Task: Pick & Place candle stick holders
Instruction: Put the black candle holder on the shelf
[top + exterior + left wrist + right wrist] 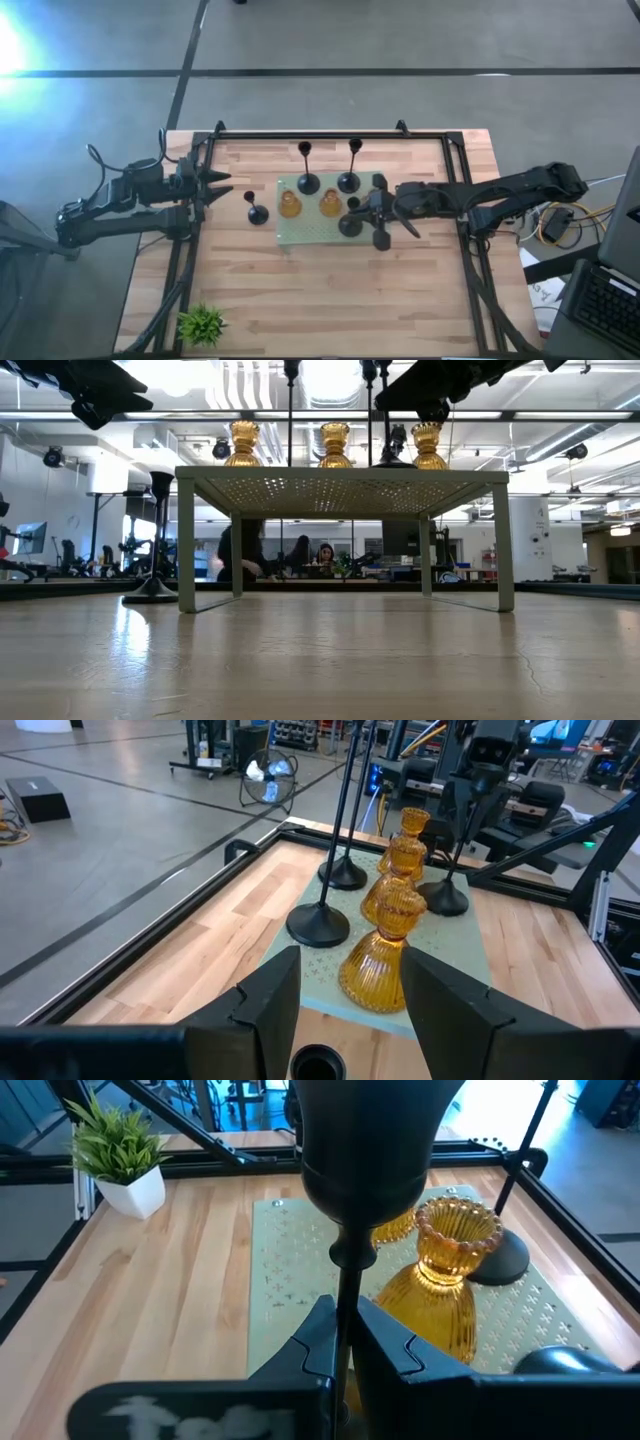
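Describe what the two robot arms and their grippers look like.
Both arms are dark, jointed and slim, with black cables looping beside the left arm. The left gripper and right gripper each have two black, wedge-shaped angular fingers. No markings are legible.

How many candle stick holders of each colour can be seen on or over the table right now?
amber holders: 3
black holders: 4
Total: 7
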`<state>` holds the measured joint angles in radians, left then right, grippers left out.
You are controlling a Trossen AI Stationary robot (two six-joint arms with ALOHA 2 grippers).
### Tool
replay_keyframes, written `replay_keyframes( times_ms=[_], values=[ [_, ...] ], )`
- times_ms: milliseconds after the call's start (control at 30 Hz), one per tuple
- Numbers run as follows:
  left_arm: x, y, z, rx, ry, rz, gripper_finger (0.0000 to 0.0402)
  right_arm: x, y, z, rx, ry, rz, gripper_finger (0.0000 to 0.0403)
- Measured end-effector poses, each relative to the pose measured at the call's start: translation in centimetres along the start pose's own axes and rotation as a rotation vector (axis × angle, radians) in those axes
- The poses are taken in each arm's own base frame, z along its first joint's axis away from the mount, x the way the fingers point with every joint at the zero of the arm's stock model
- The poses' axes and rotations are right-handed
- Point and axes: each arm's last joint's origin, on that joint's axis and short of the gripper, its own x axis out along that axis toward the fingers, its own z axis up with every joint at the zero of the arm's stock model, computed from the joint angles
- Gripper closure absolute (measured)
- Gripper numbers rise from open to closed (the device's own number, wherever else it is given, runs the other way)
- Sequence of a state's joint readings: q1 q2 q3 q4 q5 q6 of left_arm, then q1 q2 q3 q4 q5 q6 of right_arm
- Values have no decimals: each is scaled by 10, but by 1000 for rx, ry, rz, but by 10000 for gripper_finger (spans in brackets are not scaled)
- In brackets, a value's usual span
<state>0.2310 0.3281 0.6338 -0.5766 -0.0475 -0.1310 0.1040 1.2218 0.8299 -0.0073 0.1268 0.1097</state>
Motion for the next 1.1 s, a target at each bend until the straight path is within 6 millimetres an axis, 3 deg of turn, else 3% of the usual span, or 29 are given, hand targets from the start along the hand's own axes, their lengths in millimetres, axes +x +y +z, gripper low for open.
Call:
replay_keyframes(
  times_ms=[1100],
  values=[
    [0, 0, 0, -8, -1, 4, 225, -1, 0, -4, 22, -14, 24, 380]
  ],
)
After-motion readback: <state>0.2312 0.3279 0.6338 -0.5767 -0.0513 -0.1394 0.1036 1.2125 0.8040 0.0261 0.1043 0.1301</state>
